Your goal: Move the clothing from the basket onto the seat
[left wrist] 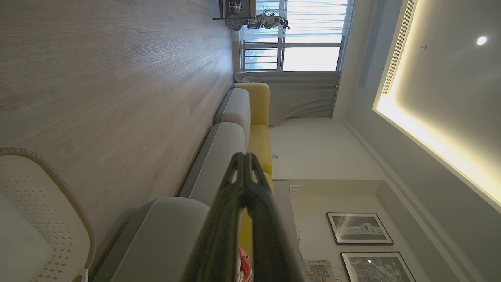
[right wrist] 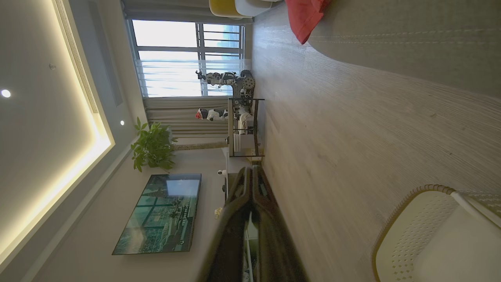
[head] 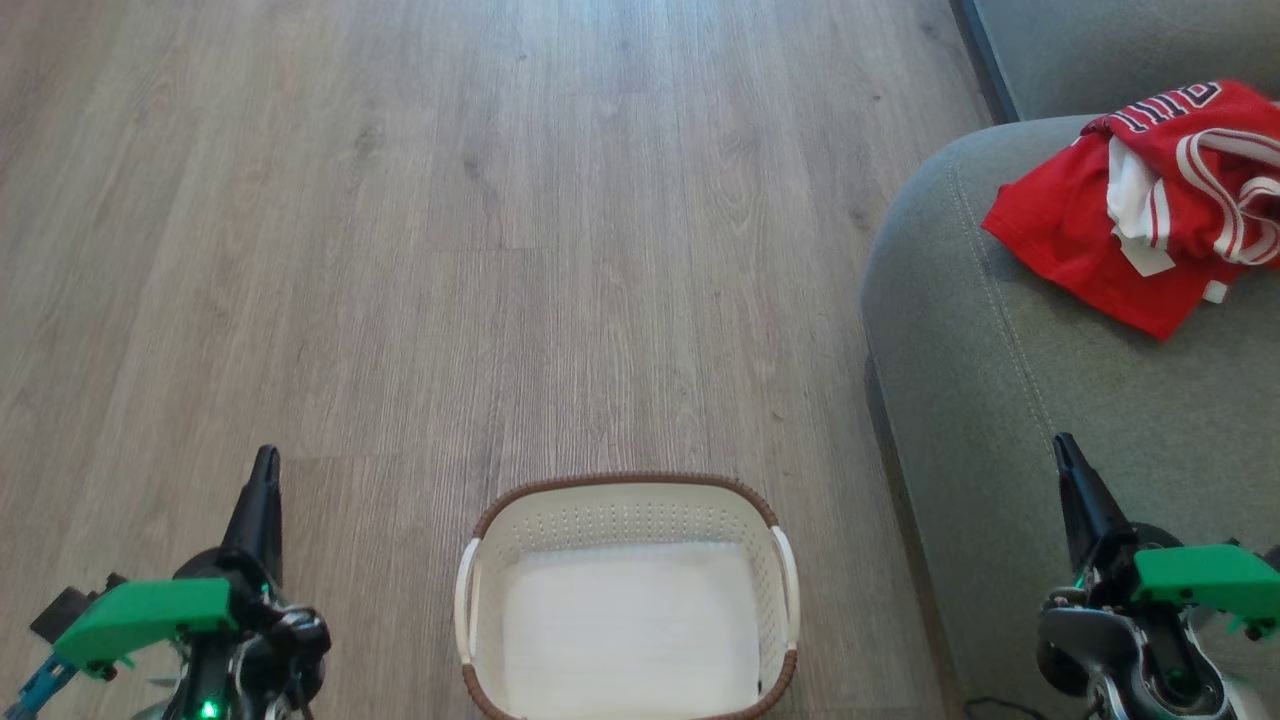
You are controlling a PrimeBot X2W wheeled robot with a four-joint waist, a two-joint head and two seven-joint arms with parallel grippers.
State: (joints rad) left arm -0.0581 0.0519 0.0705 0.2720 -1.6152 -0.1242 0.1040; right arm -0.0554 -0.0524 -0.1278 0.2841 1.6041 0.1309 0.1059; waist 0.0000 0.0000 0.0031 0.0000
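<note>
Red clothing [head: 1080, 235] on grey-green seat [head: 1000, 420], white basket [head: 625, 515] on wooden floor [head: 500, 250]

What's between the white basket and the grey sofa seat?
Just bare grey-brown wooden floor, seen in the head view, between the white perforated plastic basket and the grey-green fabric seat.

Not much to read here, tbh. The red clothing [head: 1080, 230] has dark block letters with white outlines along its top fold, but they're upside down and creased, so I can't make out a word or a number. In the left wrist view there's a small card [left wrist: 318, 268] just beside the framed prints [left wrist: 359, 228] with some yellowish lettering, way too tiny to read. The TV [right wrist: 160, 213] in the right wrist view shows a few pale marks that might be text, also unreadable.
</note>
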